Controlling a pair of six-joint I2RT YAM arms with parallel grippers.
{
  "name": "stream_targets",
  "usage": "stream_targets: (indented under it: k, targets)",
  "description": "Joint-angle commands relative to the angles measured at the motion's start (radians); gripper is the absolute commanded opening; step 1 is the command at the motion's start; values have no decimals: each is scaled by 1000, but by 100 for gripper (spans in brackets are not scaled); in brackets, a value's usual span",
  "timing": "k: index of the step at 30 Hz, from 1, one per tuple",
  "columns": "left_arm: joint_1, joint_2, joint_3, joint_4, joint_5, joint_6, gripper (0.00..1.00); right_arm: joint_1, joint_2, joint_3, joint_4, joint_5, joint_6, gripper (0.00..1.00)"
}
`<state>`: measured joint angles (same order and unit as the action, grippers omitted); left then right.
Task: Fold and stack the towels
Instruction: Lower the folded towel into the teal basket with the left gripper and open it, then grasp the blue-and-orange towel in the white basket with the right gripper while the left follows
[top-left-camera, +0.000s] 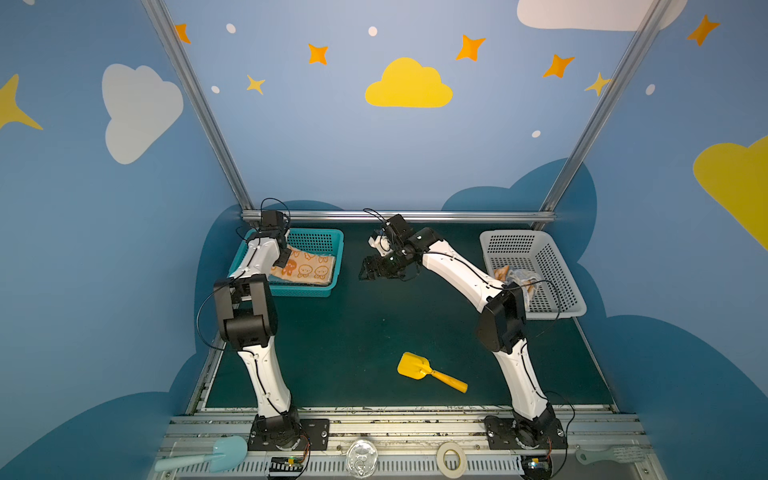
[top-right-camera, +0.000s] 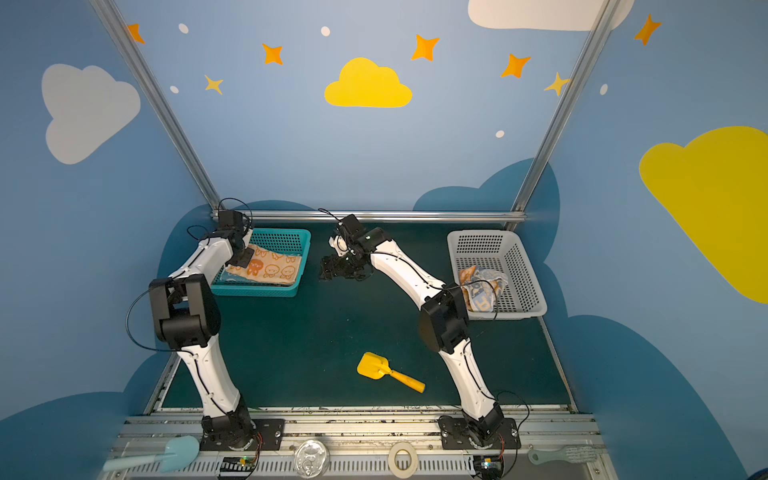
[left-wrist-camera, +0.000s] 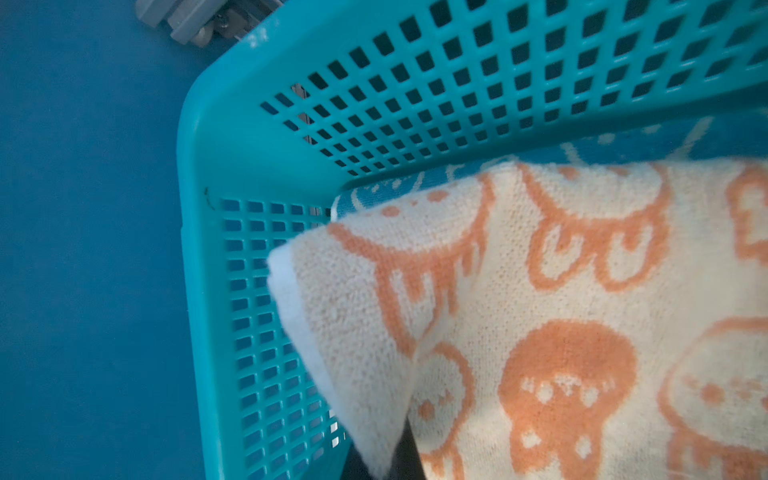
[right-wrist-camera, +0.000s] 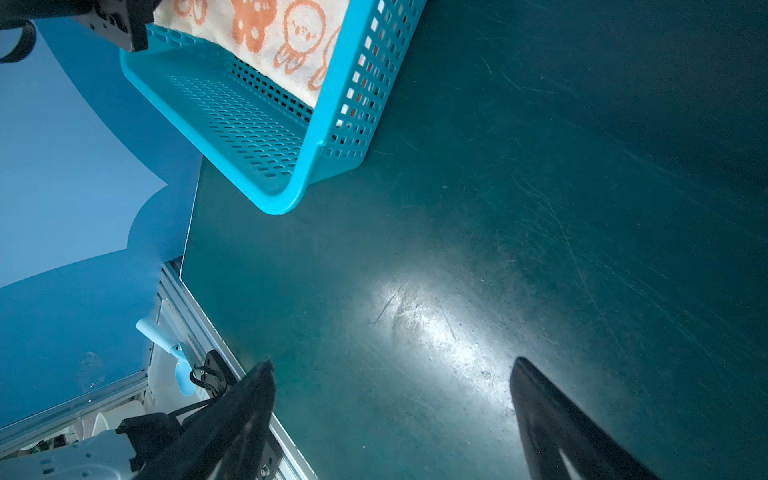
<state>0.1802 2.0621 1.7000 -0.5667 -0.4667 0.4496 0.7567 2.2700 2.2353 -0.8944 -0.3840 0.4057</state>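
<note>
Left gripper (top-left-camera: 283, 258) down in teal basket (top-left-camera: 307, 291), jaws closed, pinching edge of orange towel (top-left-camera: 309, 266), which lies over blue towel (left-wrist-camera: 415, 183). Stack looks begun. Right gripper (top-left-camera: 368, 272) over bare mat (top-left-camera: 353, 332), jaws wide, empty. White basket (top-left-camera: 557, 314): crumpled towel (top-right-camera: 482, 286) not yet folded.

The orange towel (left-wrist-camera: 540, 291) covers most of the blue towel (left-wrist-camera: 374, 195). In both top views the right elbow (top-left-camera: 503, 320) hides part of the crumpled towel (top-left-camera: 521, 277). Fingers (right-wrist-camera: 552, 415) of the right hand (right-wrist-camera: 393, 360) run off-frame.
</note>
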Motion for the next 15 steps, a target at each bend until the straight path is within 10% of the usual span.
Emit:
stream_targets:
  k: [1,3,5,6,15]
  targets:
    - [12,25,24,10,-20,-31,3,4,-13,23,-5,-13,-15,89]
    - [12,38,34,-2,-24,-43,29,4,-16,24,-3,-12,-15,88]
    - [11,36,30,8,-32,-61,90,3,-20,24,-4,-10,-15,89]
    - [9,30,16,30,-48,-65,99,3,-22,24,-7,-9,-15,89]
    - [-38,-105,-45,112,-74,-78,99,-12,-96,19,-95,94,-22,89]
